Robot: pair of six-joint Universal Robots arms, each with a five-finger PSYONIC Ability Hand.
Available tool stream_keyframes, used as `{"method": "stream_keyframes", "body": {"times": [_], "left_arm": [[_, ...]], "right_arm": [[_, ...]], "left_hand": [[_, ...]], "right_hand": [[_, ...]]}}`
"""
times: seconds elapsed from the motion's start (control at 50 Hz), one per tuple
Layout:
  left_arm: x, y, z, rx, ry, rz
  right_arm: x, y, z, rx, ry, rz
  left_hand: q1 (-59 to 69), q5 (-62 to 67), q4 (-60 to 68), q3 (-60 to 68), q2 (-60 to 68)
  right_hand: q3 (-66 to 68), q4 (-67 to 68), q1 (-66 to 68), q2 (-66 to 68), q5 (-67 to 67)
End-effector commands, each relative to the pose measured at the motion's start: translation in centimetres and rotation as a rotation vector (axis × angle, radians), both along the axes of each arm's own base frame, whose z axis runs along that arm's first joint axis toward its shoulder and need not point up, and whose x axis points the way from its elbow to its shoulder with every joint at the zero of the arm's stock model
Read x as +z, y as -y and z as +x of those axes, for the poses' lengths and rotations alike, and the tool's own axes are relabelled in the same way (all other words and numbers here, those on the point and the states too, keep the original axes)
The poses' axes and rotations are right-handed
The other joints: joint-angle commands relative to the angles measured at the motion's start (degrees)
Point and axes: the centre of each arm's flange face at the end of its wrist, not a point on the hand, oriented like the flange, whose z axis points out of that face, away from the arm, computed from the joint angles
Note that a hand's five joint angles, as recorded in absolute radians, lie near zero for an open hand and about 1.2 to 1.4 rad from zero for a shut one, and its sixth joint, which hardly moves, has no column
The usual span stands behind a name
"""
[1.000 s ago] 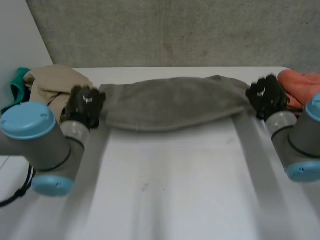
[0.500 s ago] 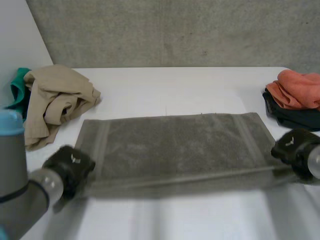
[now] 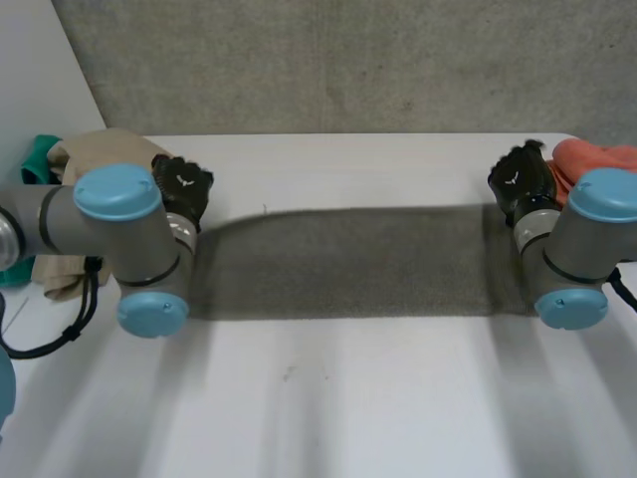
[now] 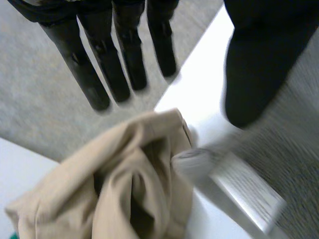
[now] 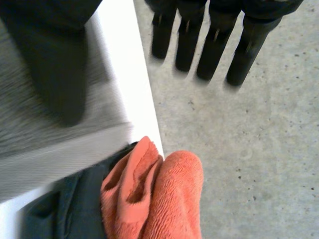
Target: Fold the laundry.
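The grey terry towel (image 3: 348, 264) runs left-right; left robot hand (image 3: 181, 189) and right robot hand (image 3: 520, 182), both spread, sit at its far corners.

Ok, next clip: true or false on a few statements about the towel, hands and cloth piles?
1. The grey towel lies on the table between the left hand and the right hand. True.
2. The orange cloth lies by the left hand. False: it lies by the right hand, on a dark cloth.
3. The left hand's fingers are straight. True.
4. The beige cloth lies on top of the grey towel. False: it lies beside the towel's end at the left hand.
5. The right hand grips the orange cloth. False: its fingers are straight and hold nothing.
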Motion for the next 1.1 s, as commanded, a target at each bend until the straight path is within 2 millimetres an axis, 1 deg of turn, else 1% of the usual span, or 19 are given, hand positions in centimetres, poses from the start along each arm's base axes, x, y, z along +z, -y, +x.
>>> {"method": "stream_keyframes", "body": {"times": [0.02, 0.1, 0.18, 0.22, 0.32, 0.46, 0.58, 0.64, 0.66, 0.68, 0.7, 0.76, 0.82, 0.86, 0.94, 1.02, 1.04, 1.06, 1.1], "left_arm": [[1.0, -1.6, -2.1, -0.062, -0.048, -0.084], [2.4, -2.4, -1.6, -0.059, -0.065, -0.115], [2.7, -3.8, -0.7, -0.055, -0.063, -0.095], [2.7, -4.5, -0.4, -0.055, -0.063, -0.082], [2.3, -7.0, 0.7, -0.063, -0.077, -0.036], [1.7, -8.7, 1.1, -0.086, -0.143, 0.02], [1.3, -9.0, 1.0, -0.091, -0.166, 0.039], [1.3, -9.0, 1.1, -0.091, -0.165, 0.04], [1.3, -9.0, 1.0, -0.092, -0.165, 0.04], [1.3, -9.0, 1.1, -0.091, -0.165, 0.04], [1.3, -9.0, 1.1, -0.091, -0.165, 0.04], [1.4, -9.1, 1.1, -0.091, -0.166, 0.039], [2.3, -9.4, 1.2, -0.096, -0.175, 0.02], [2.8, -9.5, 1.2, -0.098, -0.182, 0.009], [3.5, -9.6, 1.3, -0.098, -0.193, -0.007], [3.8, -9.8, 1.3, -0.098, -0.198, -0.013], [3.7, -9.8, 1.4, -0.097, -0.196, -0.011], [3.7, -9.8, 1.5, -0.095, -0.196, -0.011], [3.6, -10.1, 1.5, -0.098, -0.197, -0.004]], "right_arm": [[-0.3, -0.8, 0.5, -0.01, 0.063, 0.037], [0.9, -2.3, -0.8, -0.027, 0.177, 0.13], [2.9, -4.6, -2.0, -0.022, 0.306, 0.24], [3.1, -5.4, -2.8, -0.02, 0.347, 0.299], [1.8, -7.0, -6.6, -0.043, 0.429, 0.498], [0.1, -7.9, -8.1, -0.039, 0.456, 0.59], [-0.4, -7.3, -8.5, -0.043, 0.46, 0.584], [-1.5, -6.9, -8.5, -0.042, 0.457, 0.579], [-1.6, -6.8, -8.6, -0.045, 0.457, 0.575], [-1.7, -6.6, -8.7, -0.052, 0.453, 0.565], [-1.6, -6.2, -9.2, -0.072, 0.451, 0.549], [-1.7, -5.8, -10.8, -0.139, 0.449, 0.519], [-0.2, -5.2, -13.0, -0.224, 0.433, 0.418], [1.7, -4.9, -14.5, -0.26, 0.39, 0.336], [3.1, -4.1, -17.7, -0.329, 0.277, 0.261], [3.4, -3.9, -18.6, -0.342, 0.21, 0.247], [3.3, -4.0, -18.3, -0.327, 0.212, 0.256], [3.0, -4.6, -17.0, -0.281, 0.23, 0.286], [2.6, -5.3, -14.9, -0.198, 0.266, 0.322]], "left_hand": [[-19.2, -22.8, -25.1, -24.3, -24.0], [-19.2, -22.8, -25.1, -24.3, -24.0], [-19.2, -22.8, -25.1, -24.3, -24.0], [-19.2, -22.8, -25.1, -24.3, -24.0], [-19.2, -22.8, -25.1, -24.3, -24.0], [-19.2, -22.8, -25.1, -24.3, -24.0], [-19.2, -22.8, -25.1, -24.3, -24.0], [-19.2, -22.8, -25.1, -24.3, -24.0], [-19.2, -22.8, -25.1, -24.3, -24.0], [-19.2, -22.8, -25.1, -24.3, -24.0], [-19.2, -22.8, -25.1, -24.3, -24.0], [-19.2, -22.8, -25.1, -24.3, -24.0], [-19.2, -22.8, -25.1, -24.3, -24.0], [-19.2, -22.8, -25.1, -24.3, -24.0], [-19.2, -22.8, -25.1, -24.3, -24.0], [-19.2, -22.8, -25.1, -24.3, -24.0], [-19.2, -22.8, -25.1, -24.3, -24.0], [-19.2, -22.8, -25.1, -24.3, -24.0], [-19.2, -22.8, -25.1, -24.3, -24.0]], "right_hand": [[-20.1, -20.2, -15.4, -16.9, -20.1], [-20.1, -20.2, -15.4, -16.9, -20.1], [-20.1, -20.2, -15.4, -16.9, -20.1], [-20.1, -20.2, -15.4, -16.9, -20.1], [-15.1, -15.2, -10.5, -12.0, -15.1], [-6.2, -6.3, -1.6, -3.1, -6.2], [3.4, 3.3, 8.0, 6.5, 3.4], [15.6, 15.5, 20.3, 18.8, 15.6], [25.0, 24.9, 29.6, 28.1, 25.0], [41.9, 41.8, 46.5, 45.1, 41.9], [49.9, 49.8, 54.5, 53.0, 49.9], [49.9, 49.8, 54.6, 53.1, 49.9], [49.9, 49.8, 54.6, 53.1, 49.9], [49.9, 49.8, 54.6, 53.1, 49.9], [49.9, 49.8, 54.6, 53.1, 49.9], [49.9, 49.8, 54.6, 53.1, 49.9], [42.7, 42.6, 47.3, 45.8, 42.7], [12.3, 12.2, 16.9, 15.4, 12.3], [3.1, 3.0, 7.7, 6.2, 3.1]]}}
